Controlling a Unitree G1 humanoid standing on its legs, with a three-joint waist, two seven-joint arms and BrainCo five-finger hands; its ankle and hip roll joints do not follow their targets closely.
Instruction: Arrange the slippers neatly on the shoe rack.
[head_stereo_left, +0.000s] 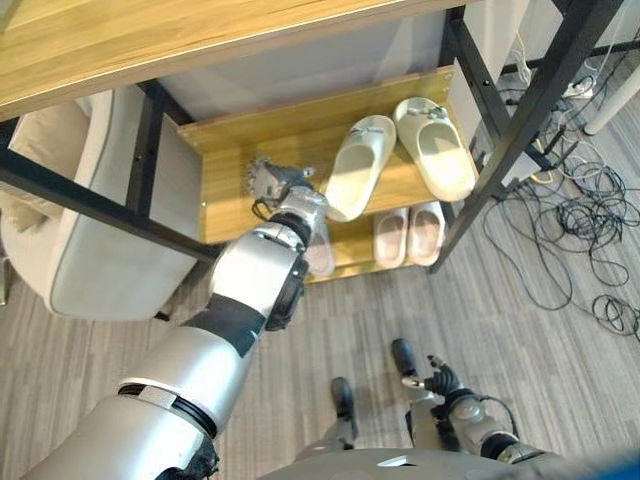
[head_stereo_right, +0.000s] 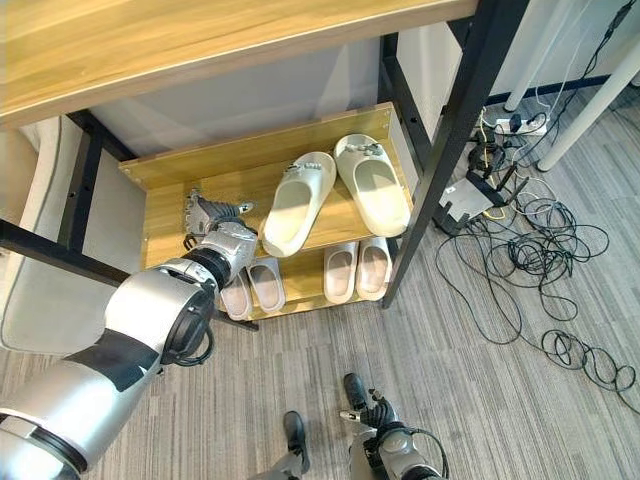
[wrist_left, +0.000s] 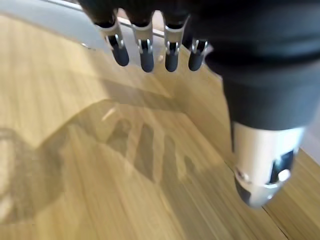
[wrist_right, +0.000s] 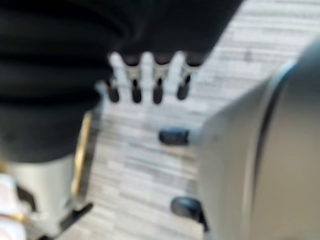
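A tangle of cables (head_stereo_right: 540, 250) is lying on the floor right of the shoe rack (head_stereo_right: 170, 180). The left robot hand (head_stereo_right: 207, 215) is hovering over the upper shelf, fingers straight, holding nothing. Beside it two cream slippers (head_stereo_right: 340, 190) are resting, one tilted. Two more pairs are sitting below. The right robot hand (head_stereo_left: 436, 378) is hanging relaxed beside the robot's body.

The shoe rack (head_stereo_right: 170, 205) is seen to be of light wood with a smooth, faintly glossy grain, framed in matt black metal. The cream slippers (head_stereo_right: 375, 185) appear as smooth, matt moulded foam or rubber. The floor (head_stereo_right: 480, 390) is shown as grey, streaked planking.
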